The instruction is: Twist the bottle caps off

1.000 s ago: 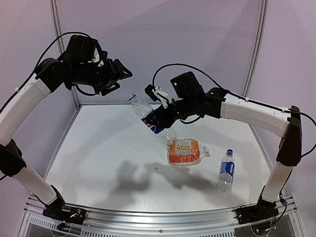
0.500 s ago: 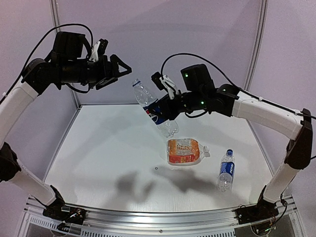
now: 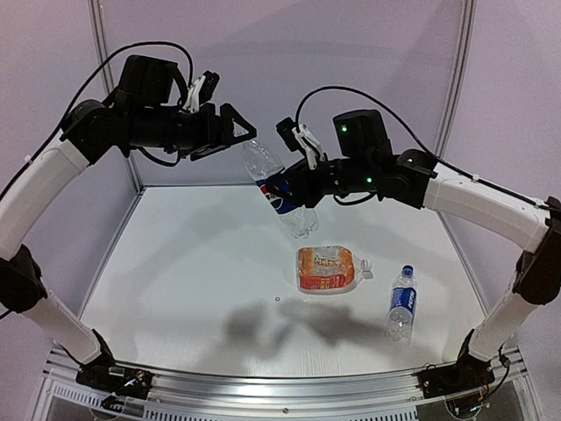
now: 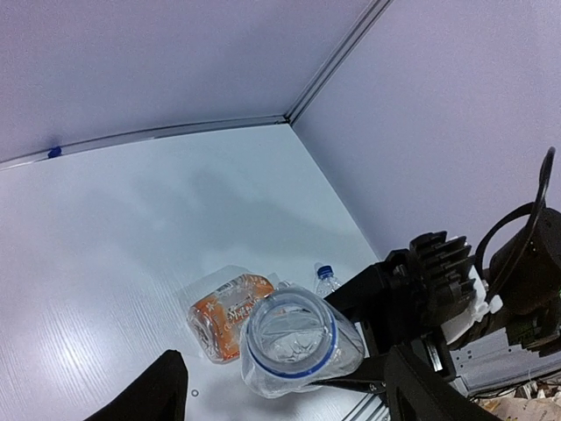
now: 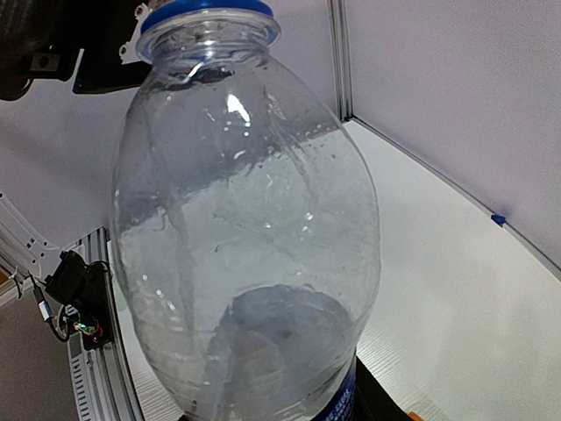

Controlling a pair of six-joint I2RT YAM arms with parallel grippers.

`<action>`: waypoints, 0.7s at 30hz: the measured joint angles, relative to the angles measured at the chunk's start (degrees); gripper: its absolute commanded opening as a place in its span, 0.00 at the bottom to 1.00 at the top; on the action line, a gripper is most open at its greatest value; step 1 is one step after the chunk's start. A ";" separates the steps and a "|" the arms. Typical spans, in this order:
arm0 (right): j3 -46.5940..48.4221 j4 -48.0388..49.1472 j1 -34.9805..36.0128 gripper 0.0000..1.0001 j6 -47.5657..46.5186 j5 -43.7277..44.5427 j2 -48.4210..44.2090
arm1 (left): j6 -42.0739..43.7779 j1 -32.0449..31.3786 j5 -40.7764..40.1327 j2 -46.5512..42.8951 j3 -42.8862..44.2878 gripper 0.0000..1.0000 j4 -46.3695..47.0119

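My right gripper is shut on a slim clear bottle with a blue label and holds it tilted in the air. Its mouth points at my left gripper. The mouth looks open, with only a blue ring round the neck; no cap shows on it. My left gripper is open, its fingers on either side of the mouth and not touching it. A second slim bottle with a blue cap lies on the table. The squat orange-labelled bottle lies beside it; its whitish cap is not clear.
The white table is walled at the back and sides, with a metal rail along the near edge. A tiny ring-like thing lies on the table in front of the orange bottle.
My right gripper has lifted the bottle higher and a little to the right. My left gripper has swung right and come up to the bottle's mouth.
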 measured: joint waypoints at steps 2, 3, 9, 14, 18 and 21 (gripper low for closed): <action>-0.57 0.37 0.00 0.37 0.17 -0.57 -0.26 | 0.07 -0.02 0.13 0.59 0.13 0.75 0.00; -0.66 0.44 0.00 0.37 0.24 -0.83 -0.31 | 0.11 -0.07 0.15 0.85 0.24 0.74 0.00; -1.14 0.96 0.00 0.37 0.57 -1.51 -0.42 | 0.26 -0.09 0.57 1.79 1.46 0.64 -0.04; -1.70 1.38 0.00 0.37 0.74 -2.34 -0.85 | 0.48 -0.17 0.83 2.89 2.78 0.56 0.04; -2.75 2.47 0.00 0.37 0.87 -3.10 -1.53 | 0.57 -0.46 0.83 3.91 3.30 0.59 -0.04; -3.23 2.91 0.00 0.37 0.92 -3.26 -2.03 | 0.55 -0.74 0.74 4.72 4.02 0.57 0.00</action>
